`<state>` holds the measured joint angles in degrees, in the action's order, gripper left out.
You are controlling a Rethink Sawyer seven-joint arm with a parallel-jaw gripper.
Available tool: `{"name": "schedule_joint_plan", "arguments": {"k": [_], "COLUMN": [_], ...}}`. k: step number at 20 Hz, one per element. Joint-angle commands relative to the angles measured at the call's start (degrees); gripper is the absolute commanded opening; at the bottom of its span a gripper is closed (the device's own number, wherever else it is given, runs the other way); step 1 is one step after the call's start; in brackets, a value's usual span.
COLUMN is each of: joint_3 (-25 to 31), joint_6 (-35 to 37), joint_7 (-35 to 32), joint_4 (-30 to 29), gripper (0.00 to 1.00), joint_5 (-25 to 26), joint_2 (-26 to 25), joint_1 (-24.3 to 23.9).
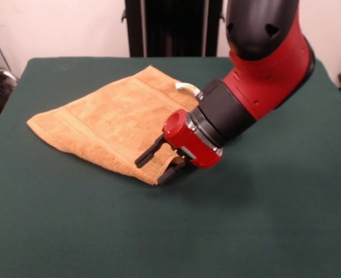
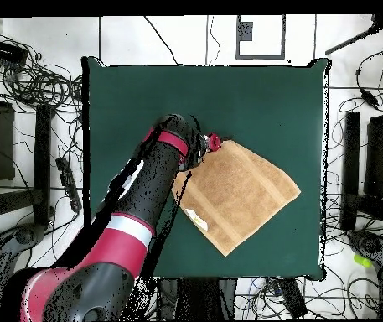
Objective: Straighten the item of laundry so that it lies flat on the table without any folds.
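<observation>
Towel: the orange-tan terry towel [image 1: 115,119] lies on the tabletop [image 1: 246,231], turned so its corners point like a diamond rather than square to the edges; in the overhead view the towel [image 2: 240,194] sits right of the middle.
Towel surface: mostly spread out, with woven bands running near two of its edges; the edge nearest the front camera looks thick and doubled, as if folded under, though the front view does not settle this.
Tag: a small white tag [image 1: 188,87] sticks out at the towel's far edge, close beside the arm's black wrist.
Arm: the red and black arm [image 1: 263,63] comes down from the top right of the front view and slants toward the towel's near right corner; seen from above, the arm [image 2: 119,243] reaches up from the bottom left.
Pincer: the pincer [image 1: 159,165] is at the towel's corner, low over the tabletop; one black finger lies over the towel's top face and the other sits at the cloth's edge on the tabletop side.
Pincer state: spread apart, with the corner of the towel between the fingers and a visible gap, not pinched together on the cloth.
Overhead check: the pincer [image 2: 214,142] shows only as a small red part at the towel's upper left corner.
Tabletop: plain dark green cloth, much larger than the towel.
</observation>
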<state>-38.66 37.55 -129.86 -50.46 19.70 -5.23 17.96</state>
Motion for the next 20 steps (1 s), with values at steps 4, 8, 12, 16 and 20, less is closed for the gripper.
{"name": "schedule_joint_plan", "arguments": {"k": [4,8,12,16,20], "joint_3": [12.05,12.31,11.69,10.36,8.85], "joint_6": [-1.84,-1.92,-0.15,2.19,3.67], "joint_7": [-6.71,-7.87,-7.01,-6.44,-5.65], "joint_4": [-5.37,-5.94,-5.1,-4.51,-4.05], "gripper": [1.0,1.0,1.0,1.0,1.0], "joint_5": [-6.73,-7.37,-6.76,-6.01,-4.67], "joint_2": [2.41,2.66,1.82,0.81,-0.68], "joint_1": [-1.26,-1.0,-0.78,-0.27,0.13]}}
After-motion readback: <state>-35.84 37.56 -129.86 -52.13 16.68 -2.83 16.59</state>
